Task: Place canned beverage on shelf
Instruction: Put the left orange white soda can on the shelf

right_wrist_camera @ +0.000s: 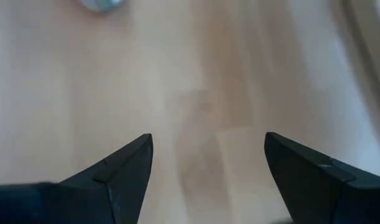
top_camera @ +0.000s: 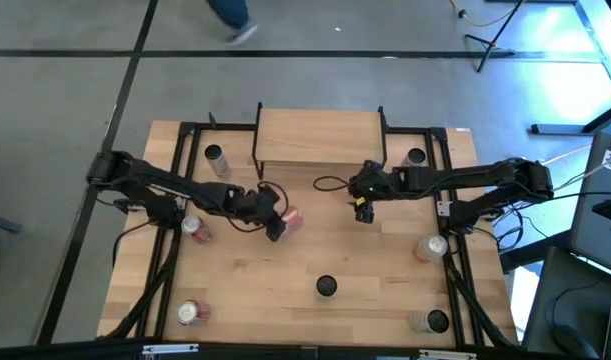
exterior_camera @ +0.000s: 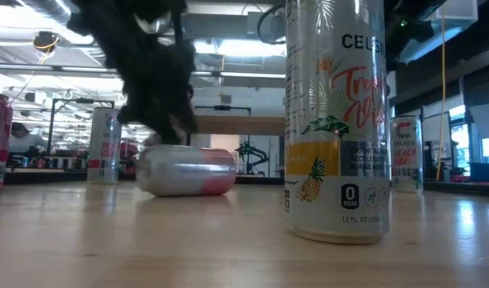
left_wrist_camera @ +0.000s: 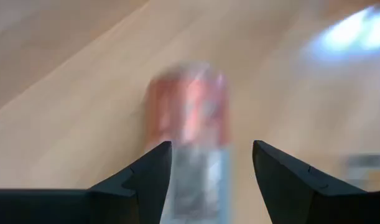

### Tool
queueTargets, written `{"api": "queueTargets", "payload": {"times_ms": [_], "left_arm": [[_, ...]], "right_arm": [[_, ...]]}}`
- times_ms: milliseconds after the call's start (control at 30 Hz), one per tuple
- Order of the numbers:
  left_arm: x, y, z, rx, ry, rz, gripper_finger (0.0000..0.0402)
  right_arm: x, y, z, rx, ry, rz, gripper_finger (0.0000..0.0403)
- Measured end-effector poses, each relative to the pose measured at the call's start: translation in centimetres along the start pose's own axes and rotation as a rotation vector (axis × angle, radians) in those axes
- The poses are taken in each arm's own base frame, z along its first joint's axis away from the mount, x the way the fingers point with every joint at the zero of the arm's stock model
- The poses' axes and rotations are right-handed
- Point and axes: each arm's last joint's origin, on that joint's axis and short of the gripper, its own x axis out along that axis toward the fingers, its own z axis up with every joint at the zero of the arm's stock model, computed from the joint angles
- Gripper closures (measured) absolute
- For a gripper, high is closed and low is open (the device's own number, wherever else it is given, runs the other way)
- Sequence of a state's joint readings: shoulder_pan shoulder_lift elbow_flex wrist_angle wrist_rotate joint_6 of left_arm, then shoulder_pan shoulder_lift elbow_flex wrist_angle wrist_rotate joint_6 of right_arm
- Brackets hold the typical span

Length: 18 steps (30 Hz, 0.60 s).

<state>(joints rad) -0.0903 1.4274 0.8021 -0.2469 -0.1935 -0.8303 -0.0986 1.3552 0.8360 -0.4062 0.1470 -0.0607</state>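
A large table of pale, smooth wooden planks is filling the view from above. At its far edge is standing the shelf, a flat rectangular light wood board on thin black metal legs, its long side running left to right.

Two dark jointed arms are reaching inward from either side. The left gripper is hovering just in front of the shelf, fingers apart on either side of a pink and silver can. This shiny metal cylinder is lying on its side on the table, its long axis in line with the open fingers.

The right gripper is hanging over bare wood near the shelf's right front, fingers spread wide and holding nothing.

Several other cans are standing upright around the table, the nearest a tall one with a pineapple print.
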Motion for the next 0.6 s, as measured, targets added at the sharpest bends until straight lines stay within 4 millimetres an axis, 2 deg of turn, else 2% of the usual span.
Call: {"api": "queueTargets", "payload": {"times_ms": [100, 267, 433, 600], "left_arm": [[-1.5, -0.7, -0.3, 0.017, 0.002, -0.054, 0.0191], [-2.1, -1.5, -2.0, 0.058, 0.055, -0.054, 0.0191], [-1.3, -3.0, -4.2, 0.161, 0.068, -0.06, 0.0191], [0.7, -3.2, -5.8, 0.262, 0.035, 0.048, 0.0191]], "right_arm": [[0.1, 0.2, 0.5, 0.001, -0.052, 0.078, 0.0104], [0.7, 1.2, 1.8, -0.049, -0.187, 0.242, 0.0104], [2.1, 4.2, 3.2, -0.124, -0.309, 0.418, 0.0104], [4.4, 6.7, 6.0, -0.15, -0.348, 0.436, 0.0104]]}}
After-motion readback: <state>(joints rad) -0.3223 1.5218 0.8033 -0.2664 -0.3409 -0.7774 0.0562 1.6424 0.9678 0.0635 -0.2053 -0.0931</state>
